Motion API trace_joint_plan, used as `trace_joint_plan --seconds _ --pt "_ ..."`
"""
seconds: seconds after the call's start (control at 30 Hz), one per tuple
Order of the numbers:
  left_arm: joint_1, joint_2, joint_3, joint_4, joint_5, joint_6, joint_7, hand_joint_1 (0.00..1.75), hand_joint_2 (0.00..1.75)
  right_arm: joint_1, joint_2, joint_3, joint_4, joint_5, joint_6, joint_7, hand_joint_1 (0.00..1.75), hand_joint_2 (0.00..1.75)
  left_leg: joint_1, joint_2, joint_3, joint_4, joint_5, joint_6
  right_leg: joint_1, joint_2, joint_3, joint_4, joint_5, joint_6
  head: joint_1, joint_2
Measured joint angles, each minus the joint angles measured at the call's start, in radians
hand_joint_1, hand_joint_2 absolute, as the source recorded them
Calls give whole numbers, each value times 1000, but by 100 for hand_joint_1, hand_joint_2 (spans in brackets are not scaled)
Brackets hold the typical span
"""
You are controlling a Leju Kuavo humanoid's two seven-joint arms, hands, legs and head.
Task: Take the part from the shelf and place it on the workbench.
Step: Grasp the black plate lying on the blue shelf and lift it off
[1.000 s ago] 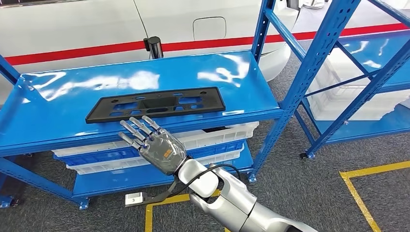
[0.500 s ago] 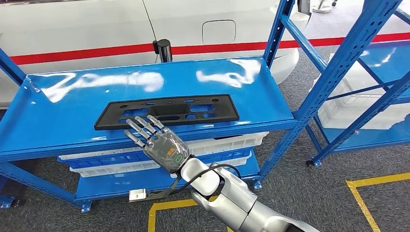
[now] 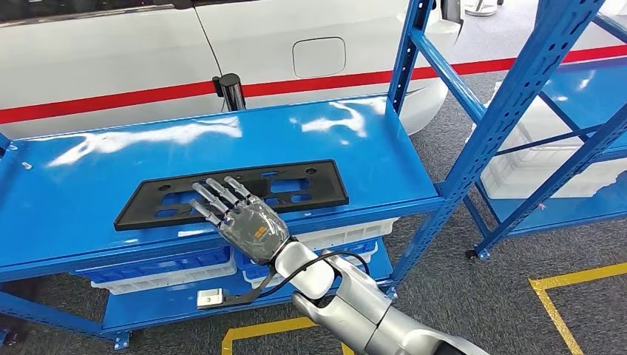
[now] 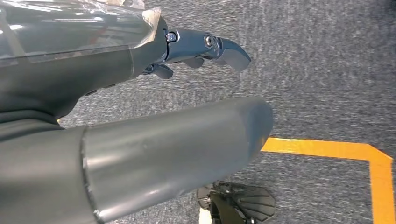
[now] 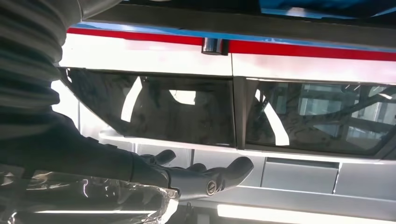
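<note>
Part (image 3: 231, 193): flat black plate, lying on the blue shelf (image 3: 370, 140) top near its front edge. My right hand (image 3: 240, 215) is over the plate's front edge, toward 6 o'clock of its middle, fingers spread and straight, holding nothing; contact unclear. My left hand (image 4: 140, 116) hangs over grey floor, fingers loose, empty. White car (image 3: 111, 52) at 12 o'clock behind the shelf.

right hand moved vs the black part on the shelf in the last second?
Yes. The right hand has advanced over the shelf's front edge; its fingers now overlap the black part, where earlier only their tips reached it.
</note>
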Motion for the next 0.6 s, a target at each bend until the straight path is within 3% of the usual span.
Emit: trace_joint_plan --seconds 0.07,0.17,0.23,0.3,0.33,0.37,0.4,0.47,0.53,0.6 --pt "0 1 0 0 1 0 0 0 0 0 2 -1 1 0 0 0 0 175 -9 -1 8 -24 -15 15 3 1 7 -2 -3 15 0 0" --pt "2 1 0 0 1 0 0 0 0 -3 5 -1 1 -1 -1 1 0 175 -7 -3 42 -43 13 41 10 0 9 34 -4 34 1 0" --pt "0 1 0 0 1 0 0 0 0 -5 5 -2 2 -1 -1 1 0 175 -5 -2 57 -45 18 47 7 -1 -48 128 -22 34 2 0" --pt "-1 1 0 0 1 0 0 0 0 -3 2 -2 3 -2 -1 1 0 175 -5 -4 60 -45 9 49 7 -1 -135 241 -59 28 2 0" --pt "0 1 0 0 1 0 0 0 0 -1 1 -2 4 -2 -1 1 0 175 -5 -6 64 -45 4 48 6 -1 -165 264 -79 28 2 0" --pt "0 0 0 0 1 0 0 0 0 1 -1 -2 5 -2 -1 1 0 175 -5 -7 70 -45 -3 47 6 -1 -178 254 -87 33 3 0" --pt "1 0 0 0 1 0 -1 0 0 2 -2 -2 6 -2 -1 1 0 175 -5 -9 79 -45 -10 45 6 -1 -172 210 -73 44 3 0" --pt "2 -2 0 0 1 0 -2 0 0 2 -3 -2 8 -2 -1 1 0 175 -6 -12 99 -44 -27 39 3 -5 -133 80 9 64 3 0" --pt "1 -2 0 0 1 1 -3 0 0 2 -3 -2 10 -1 -1 1 0 175 -7 -13 113 -46 -45 27 6 -13 -105 8 64 52 4 0" --pt "2 -2 0 0 1 2 -3 0 0 1 -2 -3 12 -1 -2 1 0 175 -8 -11 123 -41 -51 15 7 -13 -95 -1 66 24 4 0"
